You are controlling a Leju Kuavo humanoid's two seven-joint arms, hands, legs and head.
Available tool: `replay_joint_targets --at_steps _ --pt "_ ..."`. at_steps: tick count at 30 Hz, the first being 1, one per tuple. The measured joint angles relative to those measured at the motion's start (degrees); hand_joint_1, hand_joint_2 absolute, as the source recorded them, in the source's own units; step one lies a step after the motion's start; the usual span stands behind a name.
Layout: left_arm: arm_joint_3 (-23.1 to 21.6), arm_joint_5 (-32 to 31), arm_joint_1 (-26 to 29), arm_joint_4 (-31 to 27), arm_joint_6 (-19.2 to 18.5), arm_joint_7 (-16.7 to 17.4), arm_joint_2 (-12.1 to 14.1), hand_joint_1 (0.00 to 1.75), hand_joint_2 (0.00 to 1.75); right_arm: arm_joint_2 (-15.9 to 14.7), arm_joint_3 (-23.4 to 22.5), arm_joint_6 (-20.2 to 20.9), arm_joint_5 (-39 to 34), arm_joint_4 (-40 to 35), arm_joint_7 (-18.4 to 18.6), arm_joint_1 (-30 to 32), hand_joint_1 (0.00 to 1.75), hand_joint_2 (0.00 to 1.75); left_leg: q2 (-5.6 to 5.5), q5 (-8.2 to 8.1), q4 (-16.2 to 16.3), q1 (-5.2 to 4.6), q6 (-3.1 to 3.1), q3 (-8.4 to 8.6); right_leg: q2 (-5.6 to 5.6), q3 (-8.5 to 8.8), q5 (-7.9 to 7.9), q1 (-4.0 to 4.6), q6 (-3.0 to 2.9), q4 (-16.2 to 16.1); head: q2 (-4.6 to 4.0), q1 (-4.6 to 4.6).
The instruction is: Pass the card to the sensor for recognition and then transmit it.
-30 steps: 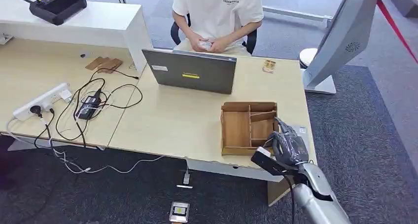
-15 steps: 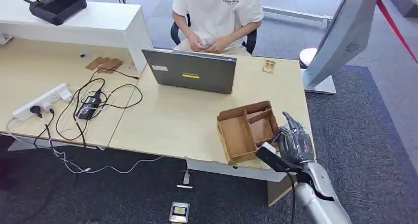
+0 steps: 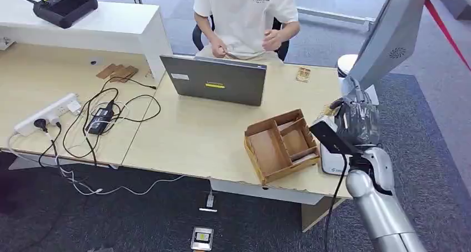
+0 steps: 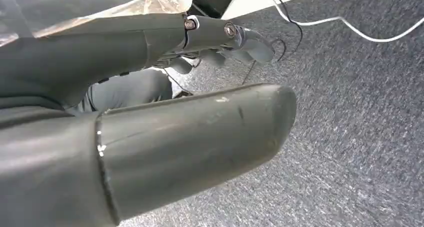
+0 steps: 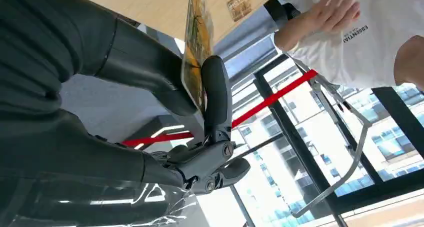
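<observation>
Card (image 5: 196, 47) pinched between thumb and finger of right robot hand (image 3: 355, 121), raised above desk edge.

The card (image 5: 196, 47) runs off the right wrist picture's top edge, its print too blurred to read; the right hand (image 3: 357, 121) partly hides it in the head view; the sensor (image 3: 333, 164) lies partly behind the arm.
</observation>
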Motion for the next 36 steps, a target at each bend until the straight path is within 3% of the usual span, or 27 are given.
replay_joint_targets --at_steps 10,16,21,25,36 --pt "0.0 -1.1 -0.6 0.0 -0.6 -0.2 -0.2 0.00 0.00 0.7 -1.1 1.6 0.1 -1.9 0.1 -0.5 1.75 1.75 0.00 0.00 0.0 0.00 0.00 -0.01 0.00 0.00 0.00 0.00 0.00 0.0 0.00 0.00" --pt "0.0 -2.3 -1.3 0.0 -2.0 -0.4 -0.3 0.00 0.00 1.7 -1.0 6.5 1.9 -1.2 -0.5 -3.2 1.75 1.75 -0.01 0.02 0.0 0.00 -0.02 -0.07 0.01 -0.03 0.04 0.00 -0.01 0.0 0.00 0.00" --pt "-1.0 -5.7 -4.0 -0.1 -4.5 -0.5 -0.8 0.00 0.00 4.9 -0.5 8.7 4.6 11.1 -3.8 -16.5 1.75 1.75 -0.04 0.29 0.0 -0.01 -0.04 -0.33 0.00 -0.34 0.25 -0.01 -0.04 0.1 0.00 -0.02" --pt "-2.1 -7.2 -6.0 -0.1 -6.1 -0.2 -1.4 0.00 0.00 7.2 0.2 10.8 6.6 21.6 -3.5 -26.1 1.75 1.75 -0.11 0.36 0.0 0.06 -0.07 -0.34 -0.04 -0.29 0.28 0.05 -0.05 0.1 0.00 0.02" --pt "-3.6 -7.9 -7.9 -0.1 -7.4 0.0 -1.7 0.00 0.00 11.0 0.7 11.0 6.7 36.8 0.0 -31.8 1.75 1.75 -0.10 0.35 0.0 0.06 -0.08 -0.34 -0.04 -0.33 0.29 0.04 -0.05 0.1 0.00 0.02"
